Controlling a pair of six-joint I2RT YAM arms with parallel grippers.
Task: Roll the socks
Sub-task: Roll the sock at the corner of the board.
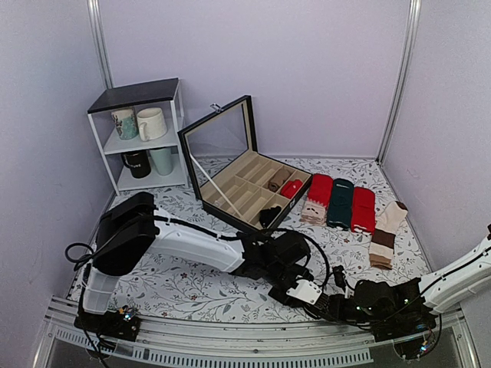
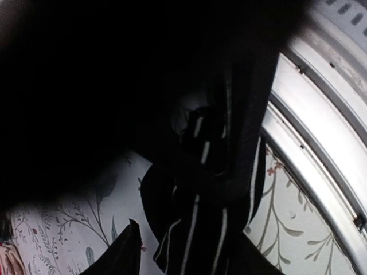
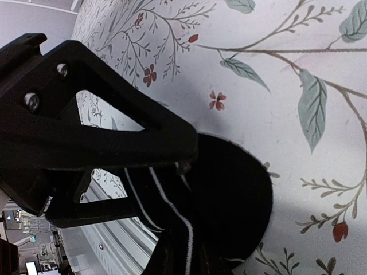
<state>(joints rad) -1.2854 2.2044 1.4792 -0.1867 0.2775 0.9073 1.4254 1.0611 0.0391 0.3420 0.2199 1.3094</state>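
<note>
A black sock with thin white stripes (image 2: 212, 217) lies bunched on the floral cloth near the table's front rail, and also shows in the right wrist view (image 3: 229, 200). In the top view both grippers hide it. My left gripper (image 1: 290, 285) straddles it (image 2: 192, 252). Its left fingertip (image 2: 129, 246) stands just clear of the fabric and its other finger is behind the sock. My right gripper (image 1: 330, 303) meets it from the right (image 3: 178, 189). Its upper finger (image 3: 114, 132) presses on the sock, which is pinched in the jaws.
An open compartment box (image 1: 230, 192) behind holds a tan roll (image 1: 278, 178), a red roll (image 1: 291, 188) and a black roll (image 1: 268, 216). Flat socks lie to its right: red (image 1: 318, 198), dark green (image 1: 340, 203), red (image 1: 363, 208), cream-brown striped (image 1: 387, 230). A mug shelf (image 1: 142, 130) stands back left. The metal rail (image 2: 321, 143) runs close by.
</note>
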